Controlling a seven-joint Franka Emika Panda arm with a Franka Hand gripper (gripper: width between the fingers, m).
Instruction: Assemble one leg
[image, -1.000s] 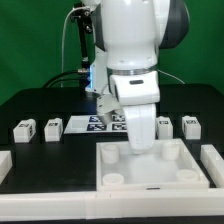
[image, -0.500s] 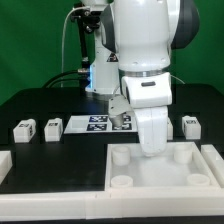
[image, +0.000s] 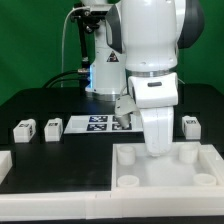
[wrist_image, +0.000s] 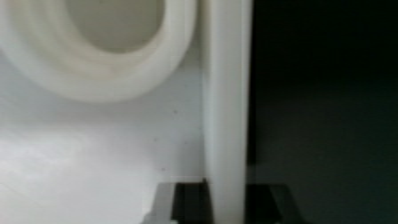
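Note:
My gripper (image: 158, 148) is shut on the back wall of the large white tray-like piece (image: 170, 178), which lies at the front of the exterior view's right. In the wrist view the gripper (wrist_image: 228, 205) has its dark fingers (wrist_image: 185, 206) on either side of the tray's thin wall (wrist_image: 228, 110), with a round corner socket (wrist_image: 111, 45) beside it. Small white legs with tags stand on the black table: two at the exterior view's left (image: 24, 129) (image: 53, 128) and one at the right (image: 190, 125).
The marker board (image: 92, 124) lies flat behind the tray, near the arm's base. A white block (image: 4, 166) sits at the exterior view's left edge. A long white rail runs just below the tray.
The arm has slid toward the exterior view's right with the tray-like piece in its grip. The leg that stood just right of the arm is now hidden behind it.

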